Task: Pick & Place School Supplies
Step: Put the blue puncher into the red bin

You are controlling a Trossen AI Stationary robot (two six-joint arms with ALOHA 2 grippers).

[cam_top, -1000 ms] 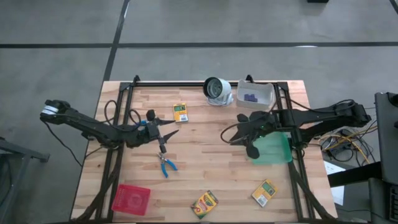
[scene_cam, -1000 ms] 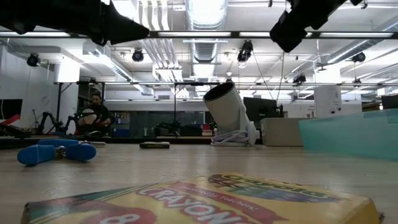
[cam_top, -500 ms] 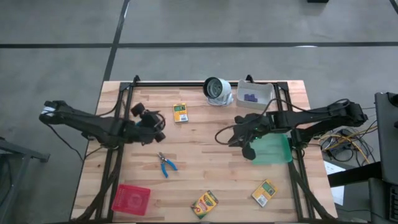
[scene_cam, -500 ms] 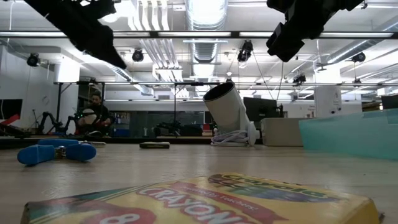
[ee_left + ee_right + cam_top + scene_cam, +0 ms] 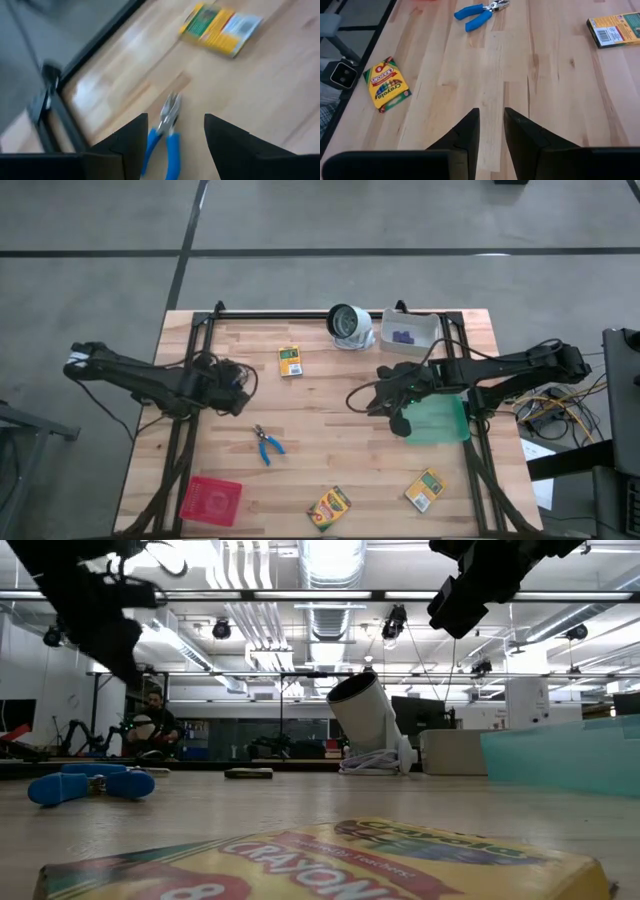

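Apparently the blue-handled tool (image 5: 266,445) is next, lying loose on the tabletop (image 5: 330,400) near the left gripper (image 5: 170,142), fingers apart and empty. Descend straight, straddling both handles. The right gripper (image 5: 491,127), fingers nearly together, hangs by the green bin (image 5: 445,420).

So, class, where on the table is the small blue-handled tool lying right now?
In the high view the small blue-handled tool lies flat on the wooden table, left of centre, just in front of the left hand and behind the red square tray.
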